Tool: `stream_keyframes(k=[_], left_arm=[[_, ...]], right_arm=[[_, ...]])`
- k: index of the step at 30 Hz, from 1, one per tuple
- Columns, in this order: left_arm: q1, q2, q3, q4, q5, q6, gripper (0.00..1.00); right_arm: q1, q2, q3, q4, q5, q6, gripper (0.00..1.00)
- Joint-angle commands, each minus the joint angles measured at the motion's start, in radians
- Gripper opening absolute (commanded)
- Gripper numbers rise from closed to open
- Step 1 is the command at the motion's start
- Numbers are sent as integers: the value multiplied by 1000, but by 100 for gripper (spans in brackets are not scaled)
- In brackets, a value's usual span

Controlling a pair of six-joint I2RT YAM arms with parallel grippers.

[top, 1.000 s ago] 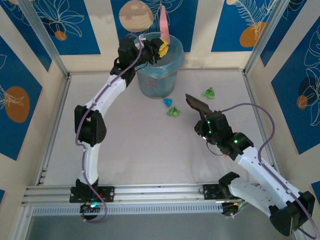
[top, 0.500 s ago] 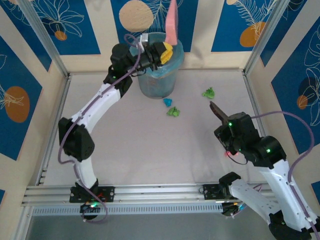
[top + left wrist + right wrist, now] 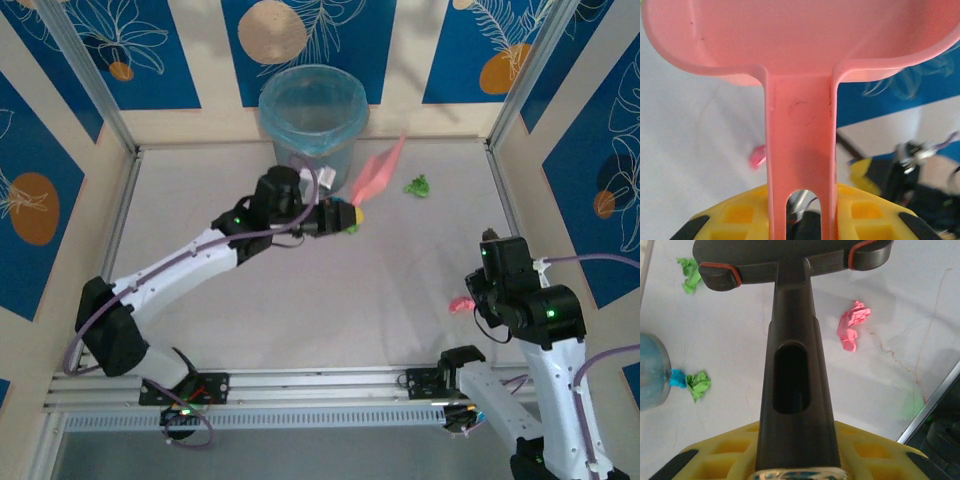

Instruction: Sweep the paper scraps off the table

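Both tools gripped, paper scraps [image 3: 852, 325] lying around the desk [image 3: 300, 300].

Got the left fingers [image 3: 347, 214] clamped on the pink dustpan [image 3: 378, 172] handle mid-desk, pan tilted toward 1 o'clock, blue bin [image 3: 313, 110] at 12. Got the right fingers [image 3: 745, 442] shut tight on the dark brush [image 3: 790, 340] at 4 o'clock. Spotted a green wad [image 3: 417, 186] at 2 o'clock, a pink wad [image 3: 460, 304] at 4 beside the right arm, plus a cyan-and-green pair [image 3: 690, 381] touching, right by the bin.

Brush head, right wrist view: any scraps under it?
None visible under the brush head. A pink scrap lies apart, beside the handle; a green scrap sits by one end. The table directly beneath the head is covered.
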Motion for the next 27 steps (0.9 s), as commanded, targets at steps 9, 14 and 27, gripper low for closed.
stream_keyframes(k=[9,14,27], left_arm=[[-246,38,-167,-353,-382,364,0],[-294,128,-208,-329,-421,447,0],[-410,286,-198,-355,-607,663,0]], right_arm=[[-316,70,-127,158,-281,-147,0],[-456,126,-158,191,-350,-180,0],[-465,139,-217,135,-432,-57,0]])
